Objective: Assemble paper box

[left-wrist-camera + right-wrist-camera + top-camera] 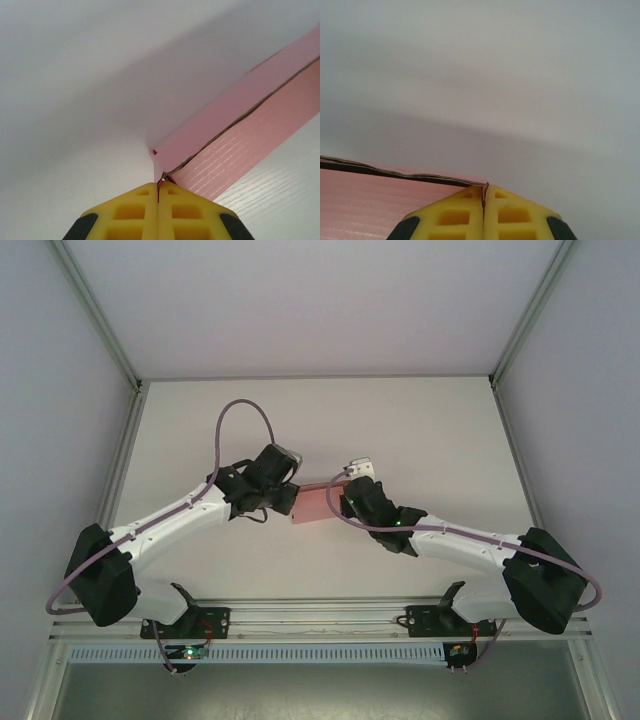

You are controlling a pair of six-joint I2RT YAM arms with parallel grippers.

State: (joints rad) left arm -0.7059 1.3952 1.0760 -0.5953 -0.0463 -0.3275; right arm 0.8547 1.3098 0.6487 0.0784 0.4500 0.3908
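While the left gripper (pixel 158 187) pinches one corner of the box (pixel 318 504) and the right gripper (pixel 484 190) pinches its opposite end, between the arms, we move both together so the thin card neither tears nor slips.

Top view looks down from behind over the whole surface (pixel 420 430). Wrist views hug the left tool (pixel 158 191) and right tool (pixel 484 192), sharing the box (pixel 318 505).
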